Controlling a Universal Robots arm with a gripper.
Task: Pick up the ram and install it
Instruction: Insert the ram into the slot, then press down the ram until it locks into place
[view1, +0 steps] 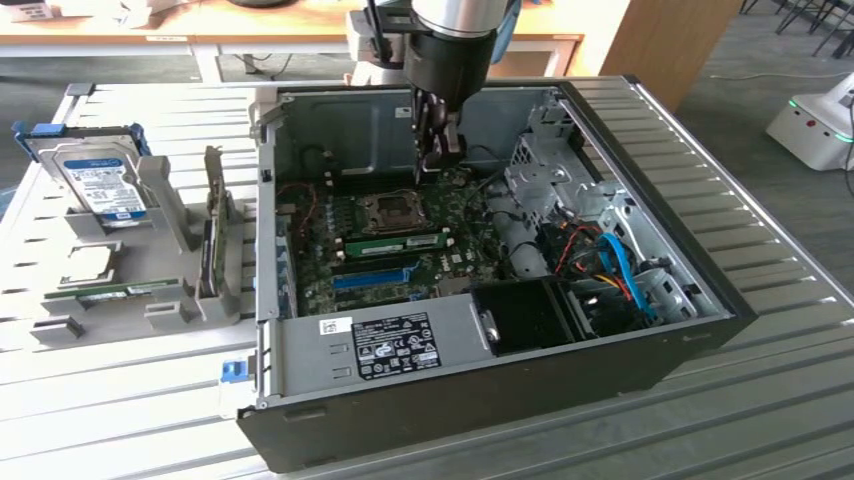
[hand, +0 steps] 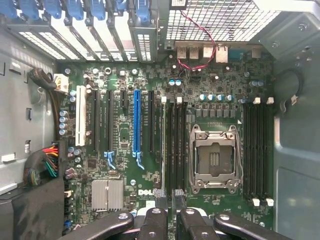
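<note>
Ram (hand: 163, 145) sat edge-up in a slot mid-motherboard (hand: 130, 175), between CPU socket (hand: 212, 160) and blue slot (hand: 136, 120). My claw (view1: 437, 160) hung above it inside the case (view1: 467, 400), fingers apart, gripping nothing.

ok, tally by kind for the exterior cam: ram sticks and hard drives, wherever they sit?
ram sticks: 2 (holder ram standing edge-up in the grey fixture; board ram inside the case, beside the CPU socket)
hard drives: 1 (hard drive standing upright in the grey fixture)
total: 3
</note>
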